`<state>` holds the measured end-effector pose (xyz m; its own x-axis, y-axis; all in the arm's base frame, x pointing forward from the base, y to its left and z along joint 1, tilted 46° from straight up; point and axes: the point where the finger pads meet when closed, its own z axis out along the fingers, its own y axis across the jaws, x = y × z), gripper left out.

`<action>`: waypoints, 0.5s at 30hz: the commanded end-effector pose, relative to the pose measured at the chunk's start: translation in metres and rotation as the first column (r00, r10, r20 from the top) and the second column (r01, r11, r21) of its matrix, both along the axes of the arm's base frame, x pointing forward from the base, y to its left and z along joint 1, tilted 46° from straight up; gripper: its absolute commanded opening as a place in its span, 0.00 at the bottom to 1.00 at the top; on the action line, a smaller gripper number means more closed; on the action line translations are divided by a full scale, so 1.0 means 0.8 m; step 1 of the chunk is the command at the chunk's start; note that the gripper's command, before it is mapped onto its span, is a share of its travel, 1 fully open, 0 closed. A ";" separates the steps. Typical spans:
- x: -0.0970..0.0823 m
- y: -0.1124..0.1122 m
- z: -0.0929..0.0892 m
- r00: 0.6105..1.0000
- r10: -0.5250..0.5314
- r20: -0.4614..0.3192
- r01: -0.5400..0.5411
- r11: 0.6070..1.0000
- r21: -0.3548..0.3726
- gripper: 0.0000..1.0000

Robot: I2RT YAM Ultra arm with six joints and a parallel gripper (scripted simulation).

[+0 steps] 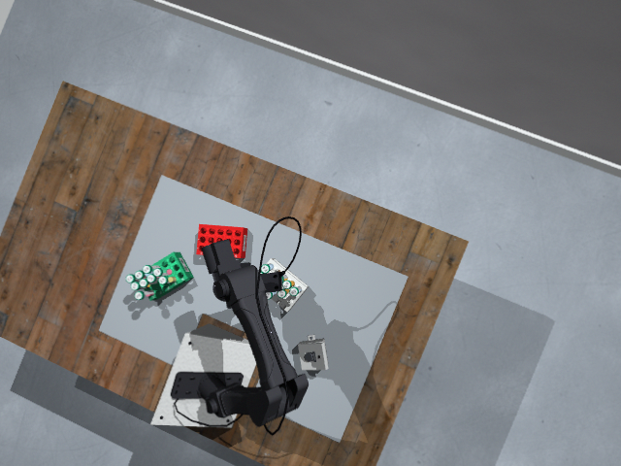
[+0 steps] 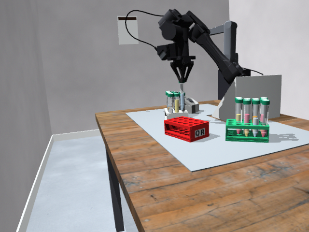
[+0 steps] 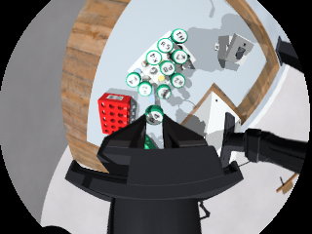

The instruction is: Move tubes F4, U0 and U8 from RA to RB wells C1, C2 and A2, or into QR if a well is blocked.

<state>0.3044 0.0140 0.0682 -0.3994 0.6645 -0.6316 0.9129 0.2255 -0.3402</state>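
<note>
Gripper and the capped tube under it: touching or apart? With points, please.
Touching. The wrist view shows the gripper (image 2: 182,81) (image 3: 154,117) shut on the tube (image 2: 181,87) (image 3: 154,115), its fingertips meeting the green cap from both sides.

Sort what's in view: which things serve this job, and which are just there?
For the job:
- green rack
- white rack
- red rack
- held tube
- button box

Just there:
- wall sheet
</note>
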 end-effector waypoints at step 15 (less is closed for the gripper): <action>0.000 -0.004 0.002 0.999 0.028 0.021 -0.028 1.000 -0.008 0.00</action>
